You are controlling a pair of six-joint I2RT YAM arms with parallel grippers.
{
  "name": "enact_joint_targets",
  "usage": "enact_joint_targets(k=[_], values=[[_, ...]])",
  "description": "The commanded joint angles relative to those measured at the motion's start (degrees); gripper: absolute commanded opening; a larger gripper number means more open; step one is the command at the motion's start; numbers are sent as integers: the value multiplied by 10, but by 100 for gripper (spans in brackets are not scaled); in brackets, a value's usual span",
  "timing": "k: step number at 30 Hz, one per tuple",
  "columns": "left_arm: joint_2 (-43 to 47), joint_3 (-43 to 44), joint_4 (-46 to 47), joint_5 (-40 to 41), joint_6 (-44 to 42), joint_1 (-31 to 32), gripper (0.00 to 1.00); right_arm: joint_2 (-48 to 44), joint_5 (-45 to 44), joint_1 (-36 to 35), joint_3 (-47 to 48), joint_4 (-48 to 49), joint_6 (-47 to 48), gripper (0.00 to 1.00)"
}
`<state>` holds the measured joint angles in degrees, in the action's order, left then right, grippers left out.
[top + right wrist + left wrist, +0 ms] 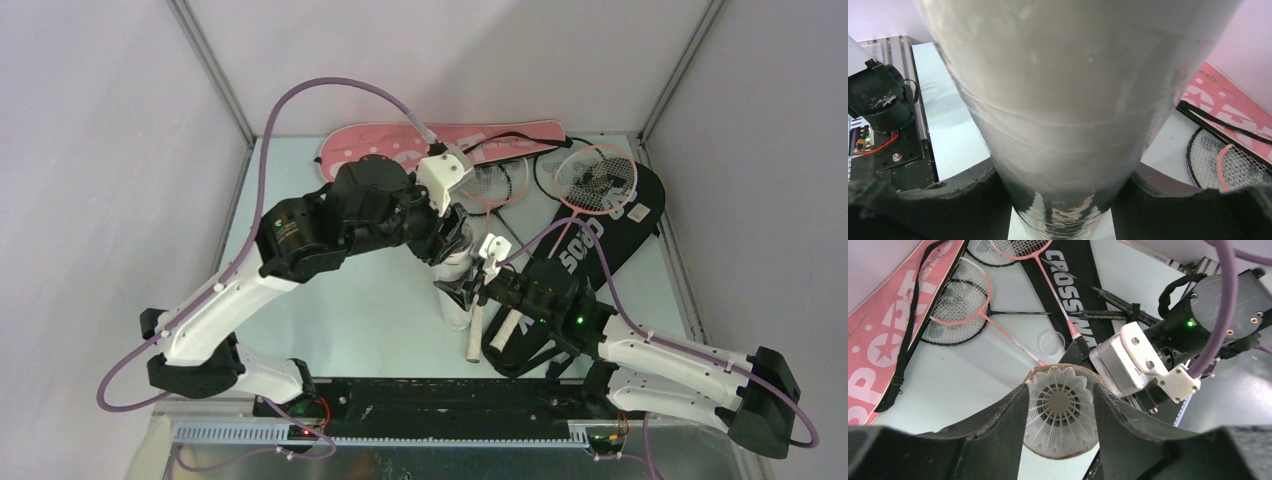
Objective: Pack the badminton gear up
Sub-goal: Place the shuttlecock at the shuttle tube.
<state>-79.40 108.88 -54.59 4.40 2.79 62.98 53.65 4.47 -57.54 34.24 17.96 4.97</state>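
Tube (1058, 125): translucent white, upright, mid-table.
Shuttlecock (1060, 410): white, in the tube mouth, skirt upward.
Pink bag (400, 150): flat, far edge.
Black bag (590, 250): flat, right side.
Pink rackets (595, 180): flat, one head on the black bag.
Black rackets (948, 335): flat, partly under pink ones.

Even diffuse light, soft shadows on pale table (380, 300). Right wrist view: long translucent white tube (1058, 100) blurred close-up, dull glare low.

Overhead, wrist views close, seemingly sharing tube (1058, 125)
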Motion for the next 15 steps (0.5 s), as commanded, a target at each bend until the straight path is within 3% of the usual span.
enact_joint_targets(k=[1, 4, 6, 9, 12, 15], values=[[40, 24, 29, 11, -5, -1, 62, -13, -11, -3, 14, 16, 10, 59], [52, 30, 34, 23, -9, -1, 73, -14, -12, -2, 14, 16, 9, 59], [63, 32, 41, 35, -10, -1, 95, -13, -14, -2, 14, 15, 9, 59], [99, 14, 61, 88, 2, -1, 99, -11, -20, 0, 14, 17, 7, 59], [156, -73, 107, 107, 8, -1, 100, -9, -28, 2, 14, 24, 7, 59], [243, -161, 170, 189, 45, -1, 100, -9, -31, 8, 14, 27, 4, 59]])
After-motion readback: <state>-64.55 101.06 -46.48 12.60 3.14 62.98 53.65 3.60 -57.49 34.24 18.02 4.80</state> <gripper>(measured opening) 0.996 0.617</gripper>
